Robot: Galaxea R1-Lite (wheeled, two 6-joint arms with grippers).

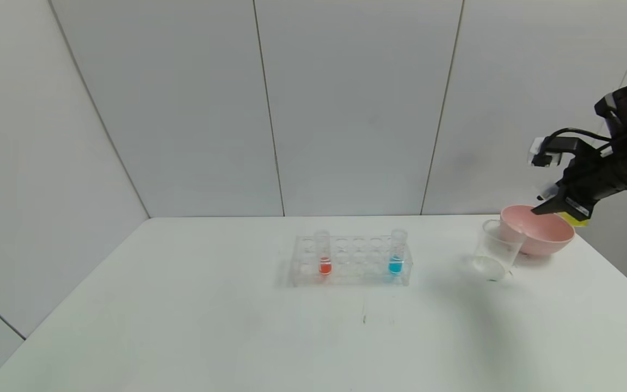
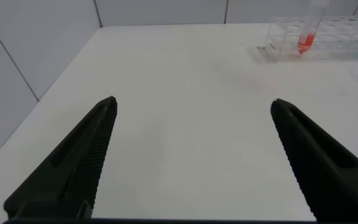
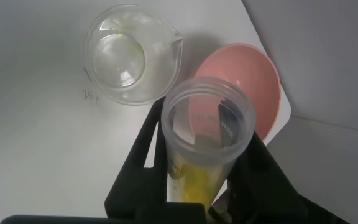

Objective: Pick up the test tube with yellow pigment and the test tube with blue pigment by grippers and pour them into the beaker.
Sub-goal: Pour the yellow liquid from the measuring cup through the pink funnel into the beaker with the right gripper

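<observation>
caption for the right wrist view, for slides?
Right gripper holds the yellow-pigment test tube above the pink bowl, beside the beaker.

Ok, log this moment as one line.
right gripper: holds yellow-liquid clear tube over pink bowl | glass beaker: beside | left gripper: open, idle

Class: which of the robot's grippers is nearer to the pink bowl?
Right. The right gripper, shut on the yellow tube, hovers over the pink bowl; the left gripper is far off over bare table.
</observation>
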